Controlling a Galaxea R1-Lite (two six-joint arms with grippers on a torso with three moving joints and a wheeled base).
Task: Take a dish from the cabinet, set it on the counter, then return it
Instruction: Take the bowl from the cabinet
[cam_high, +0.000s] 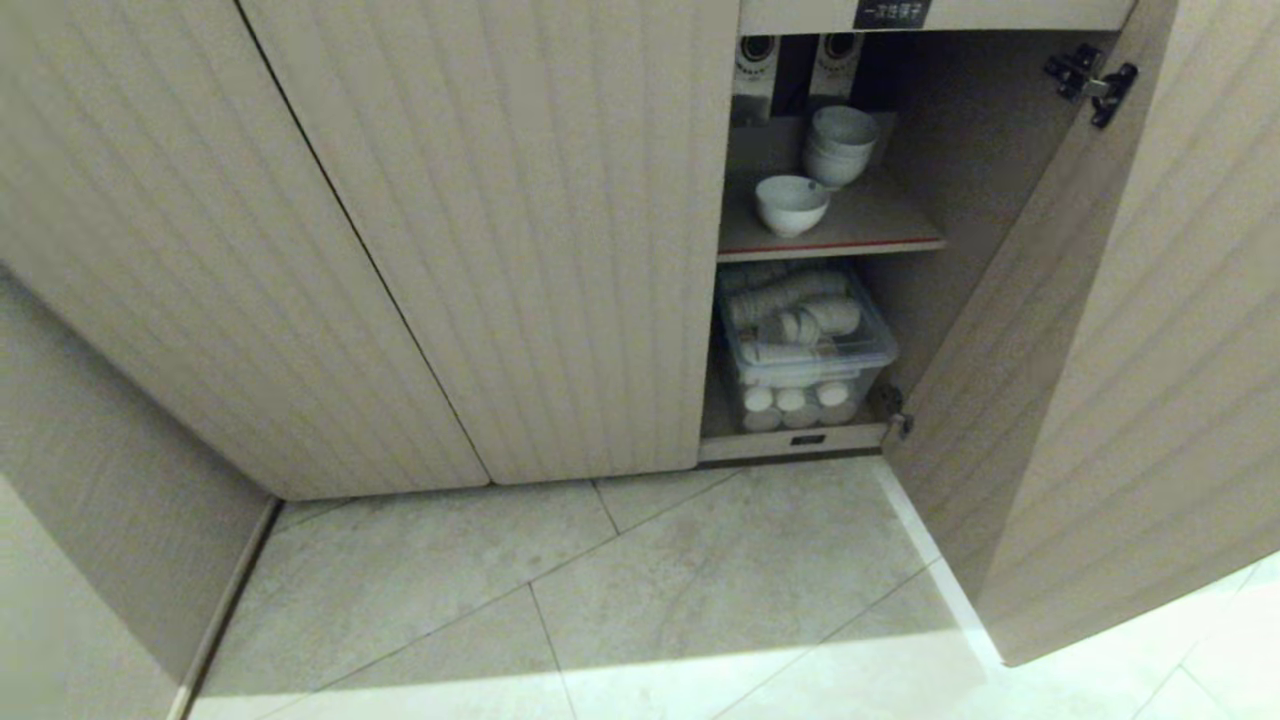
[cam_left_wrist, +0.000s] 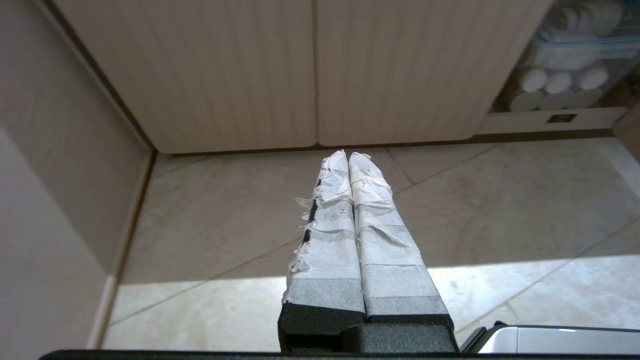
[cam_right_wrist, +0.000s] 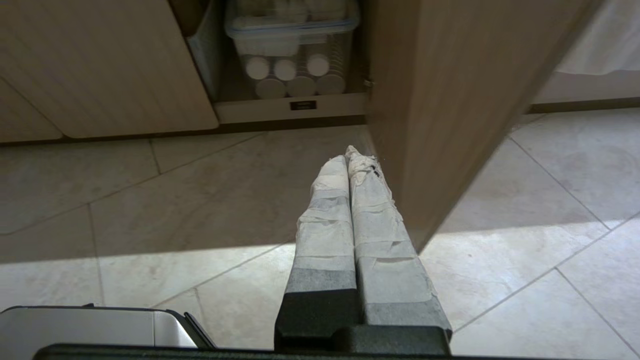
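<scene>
Brown shelf (cam_high: 880, 232) carries 1 white bowl (cam_high: 791, 204); stacked bowls (cam_high: 840, 145) behind.

Head view downward into cabinet (cam_high: 560, 250); both wrist views low, sharing floor (cam_left_wrist: 500, 200).

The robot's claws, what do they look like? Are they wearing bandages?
Sort of! Each claw, left claw and right claw, has two long, flat fingers that narrow toward the tip. They are wrapped in wrinkly white tape, fraying at the edges, with grey bands lower down, and they sit on a black base.
</scene>
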